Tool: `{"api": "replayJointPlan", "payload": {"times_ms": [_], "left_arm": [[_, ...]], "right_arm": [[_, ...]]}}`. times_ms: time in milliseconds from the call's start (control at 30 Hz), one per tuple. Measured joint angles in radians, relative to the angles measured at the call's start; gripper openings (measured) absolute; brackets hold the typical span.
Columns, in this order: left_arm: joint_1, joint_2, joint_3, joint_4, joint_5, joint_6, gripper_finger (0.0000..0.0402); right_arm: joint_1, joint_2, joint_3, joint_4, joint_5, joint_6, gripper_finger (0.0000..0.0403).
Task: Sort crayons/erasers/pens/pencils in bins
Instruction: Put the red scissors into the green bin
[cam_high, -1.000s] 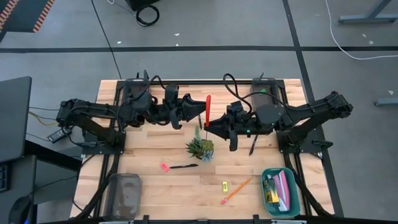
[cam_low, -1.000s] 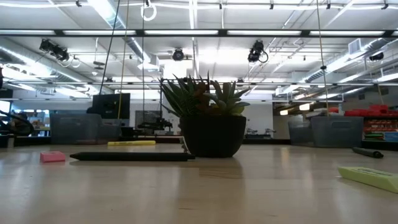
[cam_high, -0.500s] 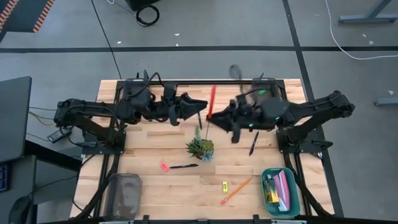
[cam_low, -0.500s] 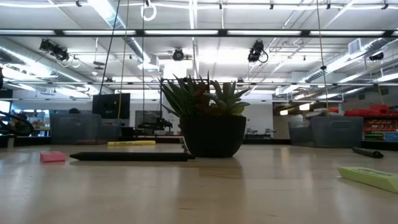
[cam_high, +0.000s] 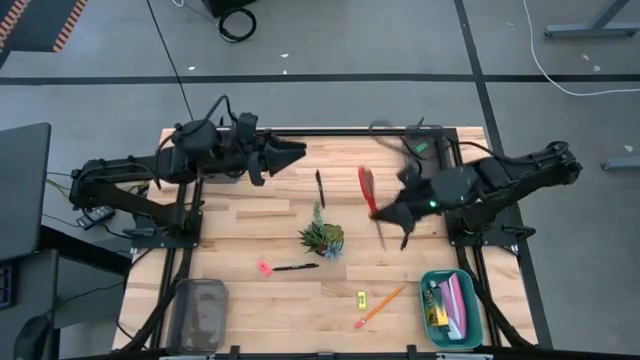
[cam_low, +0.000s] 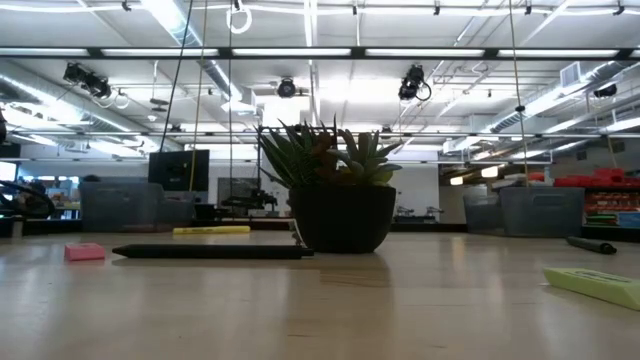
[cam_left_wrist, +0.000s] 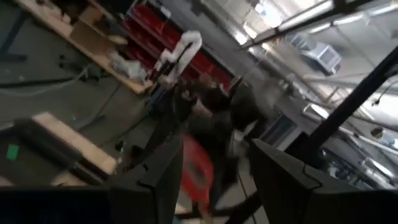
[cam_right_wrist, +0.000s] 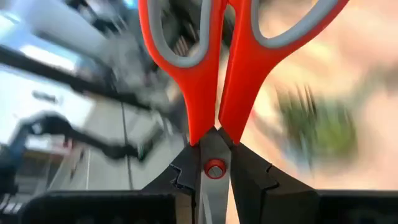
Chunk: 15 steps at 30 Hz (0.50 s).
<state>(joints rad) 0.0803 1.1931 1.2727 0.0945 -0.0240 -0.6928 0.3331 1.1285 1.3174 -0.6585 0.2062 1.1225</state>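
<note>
We see the right gripper (cam_right_wrist: 214, 186) above the desk's (cam_high: 250, 240) right half, clamped on the red-handled scissors (cam_right_wrist: 217, 68) at their pivot. The left gripper (cam_high: 297, 152) hangs over the far left of the desk, fingers (cam_left_wrist: 163, 174) spread and empty. One slim black pen (cam_high: 320, 188) lies between the arms, another (cam_high: 296, 267) beside the pink eraser (cam_high: 264, 268), near the spiky green potted plant (cam_high: 322, 237). The yellow eraser (cam_high: 361, 298) and orange pencil (cam_high: 381, 306) lie near the teal rounded bin (cam_high: 428, 300), which holds the yellow-and-green crayon box (cam_high: 438, 313). The translucent grey bin (cam_high: 201, 310) sits at the near left.
</note>
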Motion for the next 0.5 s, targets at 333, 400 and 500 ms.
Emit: {"api": "replayJointPlan", "payload": {"times_ms": [333, 400, 500], "left_arm": [[0.002, 0.003, 0.0, -0.061, -0.002, 0.01, 0.0191], [0.002, 0.002, 0.0, -0.066, -0.004, 0.017, 0.0191], [0.002, 0.002, 0.0, -0.071, -0.004, 0.032, 0.0188]], "right_arm": [[0.264, 0.006, 0.0, -0.456, -0.144, 0.591, 0.0067], [0.328, 0.02, 0.0, -0.514, -0.185, 0.69, 0.0067], [0.422, 0.047, 0.0, -0.589, -0.271, 0.814, 0.0067]]}}
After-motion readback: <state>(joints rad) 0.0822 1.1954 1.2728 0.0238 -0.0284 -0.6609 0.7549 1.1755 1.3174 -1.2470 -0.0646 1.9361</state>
